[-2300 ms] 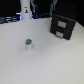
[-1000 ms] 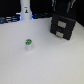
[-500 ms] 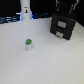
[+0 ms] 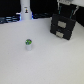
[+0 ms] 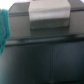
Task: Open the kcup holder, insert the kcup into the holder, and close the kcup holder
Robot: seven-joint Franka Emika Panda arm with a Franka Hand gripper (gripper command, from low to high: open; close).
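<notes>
Both views are blurred: the black boxy kcup holder (image 4: 64,26) fills the wrist view as smeared dark panels, its upper part hidden behind the arm.

Both views are soft and low-resolution; the wrist view is heavily blurred, the table (image 4: 45,65) evenly bright.

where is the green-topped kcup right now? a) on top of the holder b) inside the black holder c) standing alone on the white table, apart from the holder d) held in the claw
c: the kcup stands upright on the bare table, well apart from the kcup holder.
</notes>
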